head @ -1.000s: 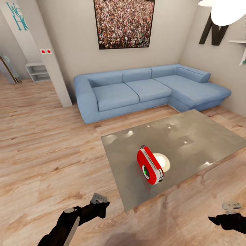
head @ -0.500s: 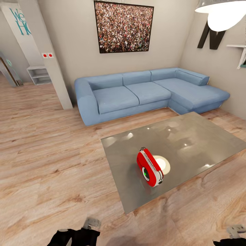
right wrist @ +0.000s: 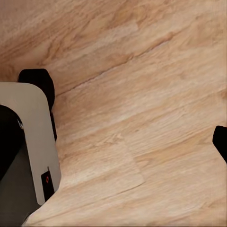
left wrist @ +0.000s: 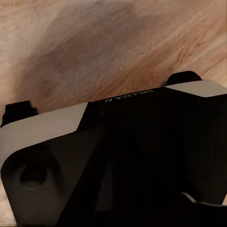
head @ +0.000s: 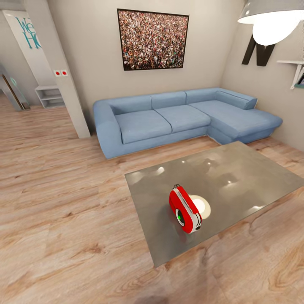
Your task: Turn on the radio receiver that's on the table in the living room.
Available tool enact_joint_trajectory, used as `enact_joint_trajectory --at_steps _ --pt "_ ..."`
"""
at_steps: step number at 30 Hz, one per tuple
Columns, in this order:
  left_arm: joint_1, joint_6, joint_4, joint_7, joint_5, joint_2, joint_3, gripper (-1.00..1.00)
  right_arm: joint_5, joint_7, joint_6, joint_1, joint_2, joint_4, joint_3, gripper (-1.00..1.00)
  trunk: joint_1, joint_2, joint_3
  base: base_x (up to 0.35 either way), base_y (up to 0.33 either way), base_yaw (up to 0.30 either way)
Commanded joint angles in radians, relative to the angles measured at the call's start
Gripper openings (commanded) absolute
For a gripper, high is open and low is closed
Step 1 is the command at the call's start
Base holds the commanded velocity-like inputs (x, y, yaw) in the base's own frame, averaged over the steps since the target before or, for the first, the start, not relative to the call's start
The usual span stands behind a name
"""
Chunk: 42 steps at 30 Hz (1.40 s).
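The red radio receiver [head: 185,210], with its white stripe and green-lit dark dial, stands upright on the glossy grey table [head: 236,169], near the table's front left part and beside a bright lamp reflection. The table sits on the light wood floor of the living room in front of the blue sectional sofa [head: 177,116]. In the right wrist view a dark fingertip [right wrist: 220,143] of my right gripper pokes in at the edge, over bare floor, with nothing held. The left wrist view looks down on my own black and white base [left wrist: 118,156] and the floor.
A crowd picture [head: 153,39] hangs above the sofa. A white pendant lamp [head: 270,21] hangs at the upper right. A beige pillar [head: 63,71] and a white shelf [head: 48,96] stand at the left. Wood floor lies between me and the table's near edge.
Both arms have dropped out of the bottom of the head view. The camera has shifted a little, so the room sits slightly lower in the picture. The radio has not moved on the table.
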Motion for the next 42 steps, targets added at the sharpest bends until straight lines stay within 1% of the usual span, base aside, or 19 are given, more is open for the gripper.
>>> enact_joint_trajectory --at_steps 1,6,7,9,11,12,13,16,18,20,21,22,25,26,31,33,37,42 --pt "0.0 -0.003 0.016 0.006 0.0 -0.001 0.0 -1.0 0.001 -0.02 -0.019 0.0 0.009 0.029 0.0 1.0 0.0 0.0 0.002 0.0 0.0 0.0" --pt "0.0 -0.008 0.084 0.022 0.0 -0.002 0.0 -1.0 0.003 -0.091 -0.077 0.0 0.046 0.133 0.001 1.0 0.0 0.0 0.01 0.0 0.0 0.0" --pt "0.0 -0.009 0.092 0.029 0.0 -0.002 0.0 -1.0 0.003 -0.098 -0.083 0.0 0.049 0.146 0.001 1.0 0.0 0.0 0.011 0.0 0.0 0.0" --pt "0.0 -0.01 0.114 0.058 0.001 -0.002 -0.001 -1.0 0.004 -0.112 -0.1 0.0 0.058 0.183 0.001 1.0 0.0 0.0 0.015 0.0 0.0 0.0" --pt "0.0 -0.019 0.146 0.103 0.001 -0.002 -0.003 -1.0 0.003 -0.126 -0.126 0.0 0.068 0.225 0.002 1.0 0.0 0.0 0.018 0.0 0.0 0.0" --pt "0.0 -0.024 0.155 0.113 0.002 -0.003 -0.003 -1.0 0.003 -0.129 -0.131 0.0 0.07 0.231 0.002 1.0 0.0 0.0 0.019 0.0 0.0 0.0" --pt "0.0 -0.04 0.176 0.129 0.002 -0.003 -0.004 -1.0 0.003 -0.137 -0.141 -0.003 0.076 0.241 0.002 1.0 0.0 0.0 0.021 0.0 0.0 0.0" --pt "0.0 -0.081 0.225 0.152 0.004 -0.005 -0.004 -1.0 0.004 -0.158 -0.155 -0.007 0.09 0.251 0.003 1.0 0.0 0.0 0.026 0.0 0.0 0.0" --pt "0.0 -0.113 0.272 0.163 0.004 -0.006 -0.004 -1.0 0.004 -0.193 -0.17 -0.007 0.115 0.255 0.003 1.0 0.0 0.0 0.029 0.0 0.0 0.0" --pt "0.0 -0.127 0.304 0.167 0.008 -0.006 -0.004 -1.0 0.004 -0.234 -0.188 -0.007 0.134 0.256 0.003 1.0 0.0 0.0 0.032 0.0 0.0 0.0" --pt "0.0 -0.134 0.333 0.17 0.017 -0.009 -0.004 -1.0 0.004 -0.27 -0.204 0.014 0.155 0.257 0.003 1.0 0.0 0.0 0.034 0.0 0.0 0.0" --pt "0.0 -0.135 0.342 0.171 0.02 -0.01 -0.004 -1.0 0.003 -0.277 -0.208 0.027 0.162 0.257 0.003 1.0 0.0 0.0 0.035 0.0 0.0 0.0" --pt "0.001 -0.137 0.353 0.175 0.024 -0.015 -0.004 -1.0 0.003 -0.286 -0.216 0.057 0.172 0.258 0.003 1.0 0.0 0.0 0.04 0.0 0.0 0.0" --pt "0.001 -0.136 0.355 0.187 0.025 -0.016 -0.004 -1.0 0.003 -0.287 -0.218 0.063 0.173 0.258 0.003 1.0 0.0 0.0 0.042 0.0 0.0 0.0" --pt "0.005 -0.136 0.36 0.298 0.027 -0.026 -0.004 -1.0 0.001 -0.291 -0.248 0.099 0.186 0.258 0.003 1.0 0.0 0.0 0.05 0.0 0.0 0.0" --pt "0.006 -0.135 0.36 0.316 0.027 -0.027 -0.003 -1.0 0.001 -0.291 -0.252 0.107 0.19 0.258 0.003 1.0 0.0 0.0 0.053 0.0 0.0 0.0" --pt "0.007 -0.136 0.36 0.332 0.028 -0.029 -0.003 -1.0 0.0 -0.292 -0.259 0.117 0.198 0.259 0.002 1.0 0.0 0.0 0.059 0.0 0.0 0.0" --pt "0.008 -0.137 0.36 0.337 0.028 -0.028 -0.003 -1.0 -0.002 -0.293 -0.277 0.132 0.206 0.259 0.001 1.0 0.0 0.0 0.067 0.0 0.0 0.0"
